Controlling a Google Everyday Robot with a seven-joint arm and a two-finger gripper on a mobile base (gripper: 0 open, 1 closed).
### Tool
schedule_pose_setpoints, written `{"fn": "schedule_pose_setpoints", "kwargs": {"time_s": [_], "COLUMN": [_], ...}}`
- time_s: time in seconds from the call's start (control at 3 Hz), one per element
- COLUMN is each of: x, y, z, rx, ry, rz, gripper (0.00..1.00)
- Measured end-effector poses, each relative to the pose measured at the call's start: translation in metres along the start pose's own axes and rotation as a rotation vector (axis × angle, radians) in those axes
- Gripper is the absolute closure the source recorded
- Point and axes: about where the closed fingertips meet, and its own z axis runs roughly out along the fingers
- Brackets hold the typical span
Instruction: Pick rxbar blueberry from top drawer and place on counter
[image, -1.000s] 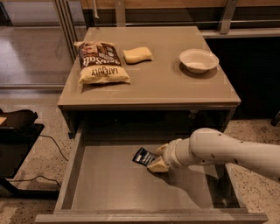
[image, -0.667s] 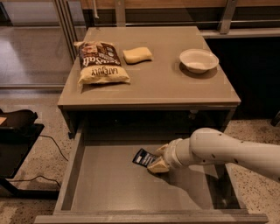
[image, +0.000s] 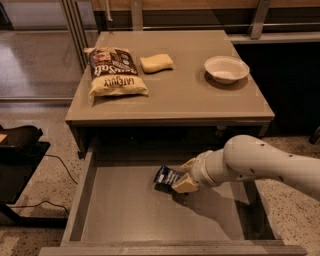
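Observation:
The rxbar blueberry (image: 164, 176), a small dark navy wrapper with white lettering, is inside the open top drawer (image: 125, 210), near its middle back. My gripper (image: 178, 180) reaches in from the right on the white arm and is shut on the bar's right end. The bar is tilted and sits a little above the drawer floor, with a shadow under it. The counter (image: 185, 95) is the flat grey-brown top above the drawer.
On the counter lie a brown-and-cream chip bag (image: 114, 71) at the left, a yellow sponge (image: 156, 63) in the middle back, and a white bowl (image: 226, 68) at the right. A black stand (image: 20, 150) is on the floor to the left.
The gripper and the bar have risen slightly from the drawer floor; otherwise the arm has barely moved.

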Motion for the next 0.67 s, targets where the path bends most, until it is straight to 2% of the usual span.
{"fn": "schedule_pose_setpoints", "kwargs": {"time_s": [0.33,0.67], "x": [-0.028,-0.049], "y": [-0.004,-0.017], "z": [-0.041,-0.090], "rx": [0.008,0.020], "ry": [-0.038,-0.092], "rz": [-0.046,-0.072], "gripper": [1.00,1.00]}}
